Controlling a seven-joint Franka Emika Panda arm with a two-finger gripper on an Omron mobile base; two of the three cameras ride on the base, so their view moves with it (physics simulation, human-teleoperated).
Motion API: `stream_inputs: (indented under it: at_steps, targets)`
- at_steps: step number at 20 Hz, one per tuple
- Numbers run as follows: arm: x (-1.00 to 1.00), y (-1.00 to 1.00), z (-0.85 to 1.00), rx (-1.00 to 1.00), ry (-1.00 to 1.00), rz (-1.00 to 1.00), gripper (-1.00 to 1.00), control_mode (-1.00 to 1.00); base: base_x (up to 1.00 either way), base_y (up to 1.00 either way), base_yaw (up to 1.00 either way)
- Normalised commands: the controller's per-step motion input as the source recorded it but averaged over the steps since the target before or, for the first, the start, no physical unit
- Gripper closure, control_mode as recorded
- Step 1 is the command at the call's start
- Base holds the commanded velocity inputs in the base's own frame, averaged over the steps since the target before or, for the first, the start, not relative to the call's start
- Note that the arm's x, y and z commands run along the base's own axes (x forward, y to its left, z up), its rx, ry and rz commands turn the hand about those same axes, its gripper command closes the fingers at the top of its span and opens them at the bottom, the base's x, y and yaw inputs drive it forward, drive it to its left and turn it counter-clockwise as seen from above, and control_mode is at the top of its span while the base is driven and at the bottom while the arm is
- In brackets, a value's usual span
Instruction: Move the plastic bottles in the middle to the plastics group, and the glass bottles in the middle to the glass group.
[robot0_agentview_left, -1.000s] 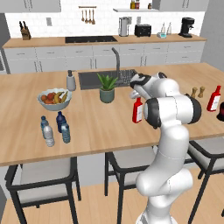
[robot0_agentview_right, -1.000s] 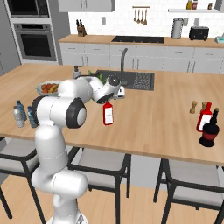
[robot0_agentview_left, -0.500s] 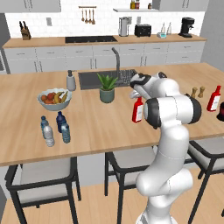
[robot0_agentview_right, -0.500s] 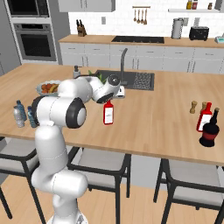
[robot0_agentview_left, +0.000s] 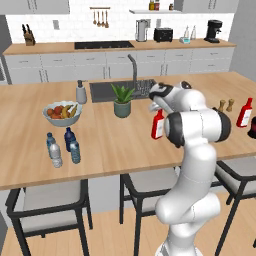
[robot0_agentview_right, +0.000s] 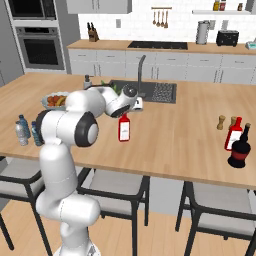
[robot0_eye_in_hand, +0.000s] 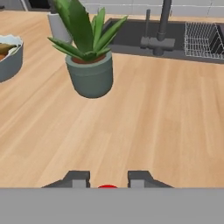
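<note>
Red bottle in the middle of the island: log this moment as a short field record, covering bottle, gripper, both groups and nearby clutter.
red bottle: upright mid-counter, white label, red cap showing between the fingertips in the hand view
gripper: at the bottle's neck, closed, jaws either side of the bottle, gripping it
glass group: red bottle beside a dark squat bottle, far right end
plastics group: small bottles clustered at the left end
nearby: potted plant, fruit bowl, sink
counter: wooden island
</note>
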Motion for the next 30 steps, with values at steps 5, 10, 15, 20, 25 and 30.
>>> stream_inputs:
  at_steps: [5,10,15,20,25,30]
  targets:
    - [-0.26,-0.37,0.44,0.00,0.00,-0.01,1.00,-1.00,0.00,0.00,0.00]
    - [-0.67,-0.63,0.32,0.00,-0.02,-0.06,1.00,-1.00,0.00,0.00,0.00]
    - [-0.49,-0.69,0.09,-0.07,0.00,-0.21,1.00,-1.00,0.00,0.00,0.00]
    - [-0.13,-0.75,0.00,-0.10,0.00,-0.25,1.00,-1.00,0.00,0.00,0.00]
    - [0.00,-0.84,0.00,-0.09,0.00,-0.29,1.00,-1.00,0.00,0.00,0.00]
    - [-0.02,-0.87,0.03,0.00,0.00,-0.30,1.00,-1.00,0.00,0.00,0.00]
